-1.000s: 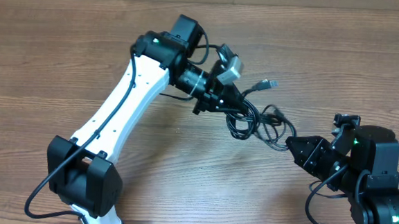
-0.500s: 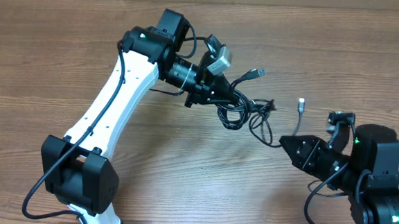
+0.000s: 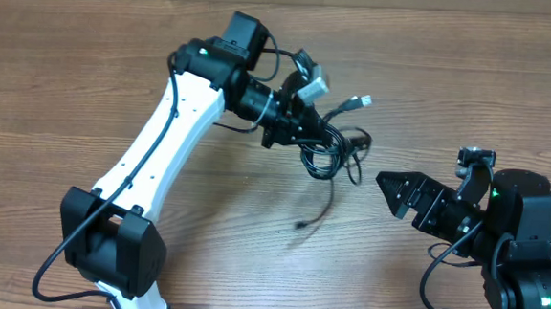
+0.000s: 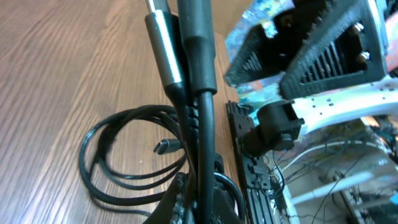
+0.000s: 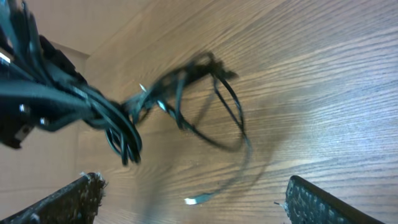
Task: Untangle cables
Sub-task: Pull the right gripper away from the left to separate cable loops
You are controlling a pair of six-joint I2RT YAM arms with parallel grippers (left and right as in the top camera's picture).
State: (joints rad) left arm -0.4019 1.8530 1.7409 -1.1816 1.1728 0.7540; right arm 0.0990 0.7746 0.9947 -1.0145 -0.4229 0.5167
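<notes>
Left hand (image 3: 313, 128) is pinching the cables (image 3: 335, 150), jaws pressed tight on the bunch, holding it over the middle of the counter (image 3: 59, 84). Loops are hanging under the grip; I can't tell whether the lowest are touching the wood. One strand is trailing toward the near edge, its loose plug (image 3: 302, 223) low by the surface. A second plug (image 3: 361, 101) is sticking out sideways. Right hand (image 3: 388, 188) is sitting near the bunch, fingers (image 5: 68, 199) spread wide, gripping nothing.

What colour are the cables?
The cables are black, one with a silvery plug; the left wrist view shows it best.
</notes>
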